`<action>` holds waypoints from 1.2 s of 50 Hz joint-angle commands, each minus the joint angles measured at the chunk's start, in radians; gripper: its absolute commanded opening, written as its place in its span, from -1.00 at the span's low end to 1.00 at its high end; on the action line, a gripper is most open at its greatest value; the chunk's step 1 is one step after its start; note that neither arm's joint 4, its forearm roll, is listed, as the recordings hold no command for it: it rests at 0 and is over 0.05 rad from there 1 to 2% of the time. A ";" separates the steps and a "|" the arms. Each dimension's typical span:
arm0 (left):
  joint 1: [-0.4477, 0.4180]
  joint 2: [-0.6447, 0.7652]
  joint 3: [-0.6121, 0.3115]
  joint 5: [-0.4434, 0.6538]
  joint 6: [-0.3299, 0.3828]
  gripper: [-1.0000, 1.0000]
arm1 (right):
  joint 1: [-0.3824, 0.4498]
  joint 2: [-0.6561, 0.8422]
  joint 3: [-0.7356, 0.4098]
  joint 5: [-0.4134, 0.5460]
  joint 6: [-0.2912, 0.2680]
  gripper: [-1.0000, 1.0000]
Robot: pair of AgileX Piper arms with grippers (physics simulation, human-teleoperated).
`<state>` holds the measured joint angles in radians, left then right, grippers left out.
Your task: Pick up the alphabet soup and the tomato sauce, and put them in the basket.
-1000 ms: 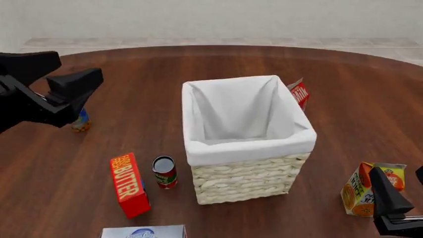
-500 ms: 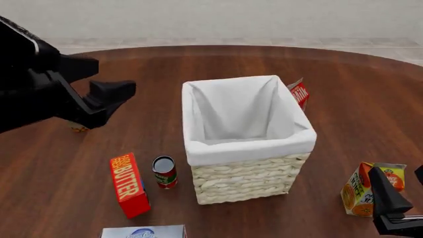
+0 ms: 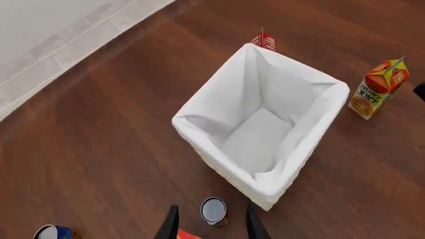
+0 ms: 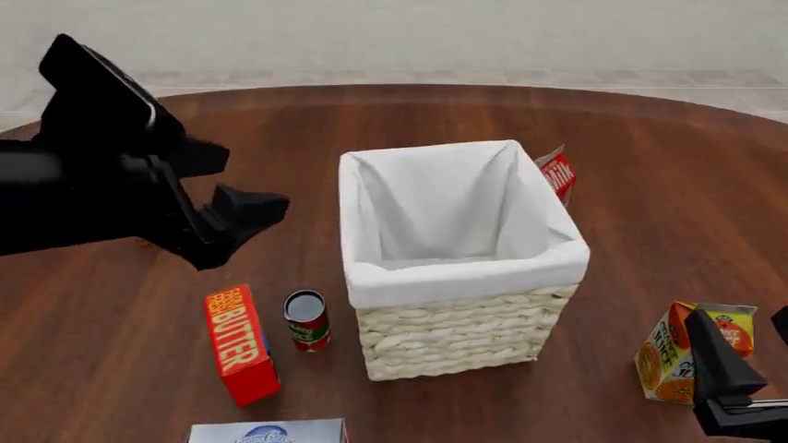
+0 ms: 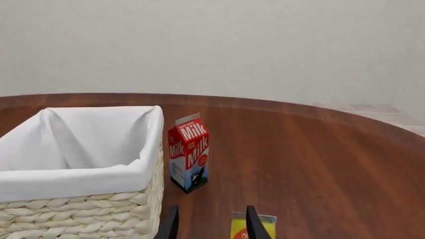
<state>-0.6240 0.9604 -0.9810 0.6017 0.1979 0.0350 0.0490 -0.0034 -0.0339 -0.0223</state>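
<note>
The tomato sauce can (image 4: 306, 320), red and green, stands upright on the table just left of the basket (image 4: 459, 332). It also shows in the left wrist view (image 3: 214, 211), in line between the fingers and well below them. The alphabet soup (image 3: 53, 232) shows only in the left wrist view, at the picture's edge; in the front view my left arm hides it. My left gripper (image 4: 256, 180) is open and empty, held high to the left of the basket. My right gripper (image 5: 211, 226) is open and empty, low at the table's near right.
A red butter box (image 4: 240, 343) stands left of the tomato sauce. A white box (image 4: 268, 432) lies at the near edge. A milk carton (image 4: 558, 173) stands behind the basket's far right corner. An orange juice carton (image 4: 674, 355) stands next to my right gripper.
My left arm has swung right and nearer, away from the alphabet soup's spot at the far left, and now covers it in the front view. Its gripper stays open and empty. The right arm has not moved.
</note>
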 commanded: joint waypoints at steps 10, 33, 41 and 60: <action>-0.053 0.062 -0.041 0.108 0.004 1.00 | 0.000 0.024 0.000 -0.023 -0.006 1.00; -0.062 0.104 -0.033 0.160 0.019 1.00 | 0.005 -0.001 0.001 0.004 -0.014 1.00; -0.059 0.122 -0.019 0.162 0.015 1.00 | 0.004 -0.008 0.001 0.011 -0.014 1.00; -0.045 0.199 0.000 0.191 0.057 1.00 | -0.002 0.001 0.001 0.003 -0.011 1.00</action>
<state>-0.6607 1.1285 -0.9953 0.7726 0.2456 0.0351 0.0392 -0.0020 -0.0205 -0.0334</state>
